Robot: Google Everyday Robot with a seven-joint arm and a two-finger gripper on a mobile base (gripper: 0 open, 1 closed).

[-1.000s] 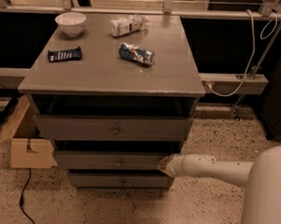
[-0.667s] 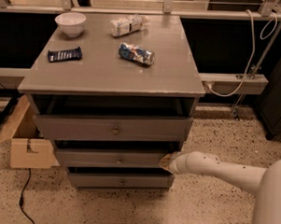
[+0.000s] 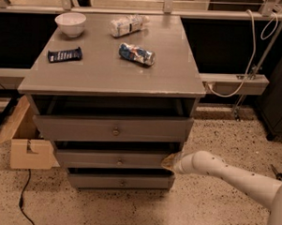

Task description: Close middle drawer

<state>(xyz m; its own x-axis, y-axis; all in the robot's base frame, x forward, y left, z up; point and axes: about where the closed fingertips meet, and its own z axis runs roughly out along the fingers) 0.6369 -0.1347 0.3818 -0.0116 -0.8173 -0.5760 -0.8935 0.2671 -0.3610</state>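
Note:
The middle drawer (image 3: 106, 159) is a slim grey front with a small round knob (image 3: 120, 161). It sits in the grey cabinet between the taller top drawer (image 3: 84, 127) and the bottom drawer (image 3: 114, 181). It stands out slightly from the cabinet, with a dark gap above it. My gripper (image 3: 169, 161) is at the end of the white arm (image 3: 222, 173), which comes in from the lower right. Its tip touches the right end of the middle drawer's front.
The top drawer is pulled out further than the others. On the cabinet top (image 3: 171, 73) lie a white bowl (image 3: 70, 23), a dark snack bar (image 3: 64, 54), a blue and silver can and a pale bottle (image 3: 128, 24). A cardboard box (image 3: 29, 149) stands on the floor at the left.
The white arm's rear part has drawn back to the right and lower in view. The gripper tip has stayed at the right end of the middle drawer's front.

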